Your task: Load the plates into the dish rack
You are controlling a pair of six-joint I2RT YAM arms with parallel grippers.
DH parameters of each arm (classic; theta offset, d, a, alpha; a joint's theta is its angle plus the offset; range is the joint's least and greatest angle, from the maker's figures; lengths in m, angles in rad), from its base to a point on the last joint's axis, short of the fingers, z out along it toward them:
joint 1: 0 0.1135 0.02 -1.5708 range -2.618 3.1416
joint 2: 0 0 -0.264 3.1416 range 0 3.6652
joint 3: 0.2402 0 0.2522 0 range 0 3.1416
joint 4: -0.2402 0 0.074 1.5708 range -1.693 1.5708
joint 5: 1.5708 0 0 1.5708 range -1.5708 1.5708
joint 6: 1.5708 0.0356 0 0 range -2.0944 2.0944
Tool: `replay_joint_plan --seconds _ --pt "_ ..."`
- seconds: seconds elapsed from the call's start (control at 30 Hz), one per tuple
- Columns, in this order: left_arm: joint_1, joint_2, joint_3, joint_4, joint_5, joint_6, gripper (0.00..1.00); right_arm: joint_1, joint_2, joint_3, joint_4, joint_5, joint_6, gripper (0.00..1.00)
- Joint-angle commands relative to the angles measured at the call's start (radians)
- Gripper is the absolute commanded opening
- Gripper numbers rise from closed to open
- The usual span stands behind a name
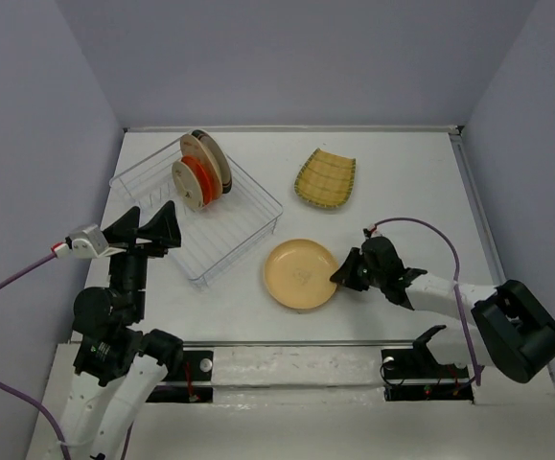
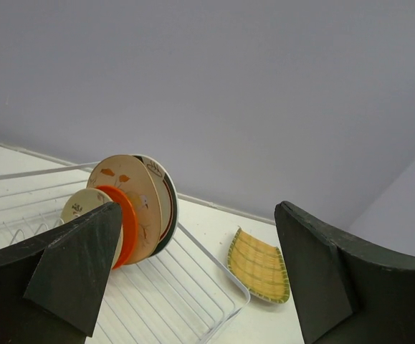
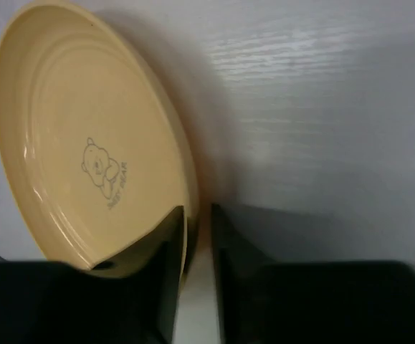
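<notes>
Four plates (image 1: 200, 171) are standing in the rack (image 1: 231, 232), right claw (image 1: 339, 276) is pinching the tan plate's (image 1: 296, 273) rim on the surface (image 1: 402, 182), woven plate (image 1: 325, 177) is waiting behind, left claw (image 1: 148, 222) is hanging spread and empty.

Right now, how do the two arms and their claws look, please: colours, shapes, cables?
The left arm and right arm have black joints and white links. The left claw and right claw each have two matte black wedge-shaped fingers. A thin purple cable loops off each wrist.
</notes>
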Motion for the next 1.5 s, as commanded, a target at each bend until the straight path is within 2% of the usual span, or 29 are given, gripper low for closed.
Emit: replay_joint_plan --seconds 0.0,0.1,0.23,0.27,0.3,0.37,0.4,0.47,0.5,0.57,0.6,0.63,0.67,0.73,0.8,1.03,1.33,1.43,1.47 --pt "0.005 0.007 0.002 0.041 0.012 0.011 0.99 0.0 0.06 -0.037 0.096 -0.067 0.05 0.07" --pt "0.006 0.008 0.009 0.041 0.027 0.011 0.99 0.0 -0.06 -0.014 -0.002 0.029 0.047 0.07" --pt "0.011 -0.013 0.009 0.043 0.032 0.009 0.99 0.0 -0.306 0.115 -0.324 0.228 -0.041 0.07" --pt "0.011 -0.024 0.009 0.043 0.033 0.006 0.99 0.0 -0.353 0.196 -0.439 0.258 -0.062 0.07" --pt "0.012 -0.027 0.009 0.044 0.039 0.006 0.99 0.0 -0.421 0.244 -0.488 0.322 -0.099 0.07" --pt "0.015 -0.033 0.01 0.047 0.05 0.0 0.99 0.0 -0.456 0.348 -0.579 0.373 -0.128 0.07" --pt "0.018 -0.035 0.013 0.047 0.059 -0.004 0.99 0.0 -0.444 0.455 -0.587 0.401 -0.159 0.07" --pt "0.028 -0.041 0.013 0.052 0.062 -0.006 0.99 0.038 -0.379 0.567 -0.581 0.444 -0.182 0.07" --pt "0.031 -0.044 0.015 0.053 0.058 -0.007 0.99 0.116 -0.332 0.683 -0.573 0.532 -0.209 0.07" --pt "0.037 -0.055 0.015 0.052 0.047 -0.008 0.99 0.238 -0.148 0.806 -0.534 0.669 -0.255 0.07" --pt "0.038 -0.056 0.015 0.05 0.036 -0.003 0.99 0.295 -0.073 0.874 -0.514 0.809 -0.328 0.07" --pt "0.038 -0.056 0.015 0.047 0.03 0.0 0.99 0.349 0.084 1.02 -0.495 0.849 -0.363 0.07" --pt "0.038 -0.055 0.015 0.044 0.019 0.002 0.99 0.36 0.159 1.095 -0.497 0.864 -0.401 0.07" --pt "0.038 -0.04 0.016 0.035 0.013 -0.004 0.99 0.36 0.263 1.248 -0.483 0.808 -0.411 0.07" --pt "0.032 -0.032 0.016 0.033 0.042 -0.021 0.99 0.36 0.32 1.278 -0.434 0.748 -0.433 0.07" --pt "0.034 0.189 0.108 -0.086 0.136 -0.09 0.99 0.36 0.301 1.284 -0.386 0.579 -0.447 0.07" --pt "0.071 0.301 0.116 -0.112 0.292 -0.17 0.99 0.36 0.242 1.232 -0.38 0.328 -0.429 0.07" --pt "0.074 0.321 0.12 -0.112 0.285 -0.181 0.96 0.36 0.227 1.203 -0.342 0.248 -0.411 0.07" --pt "0.075 0.321 0.119 -0.08 0.289 -0.181 0.83 0.36 0.218 1.183 -0.336 0.23 -0.407 0.07"
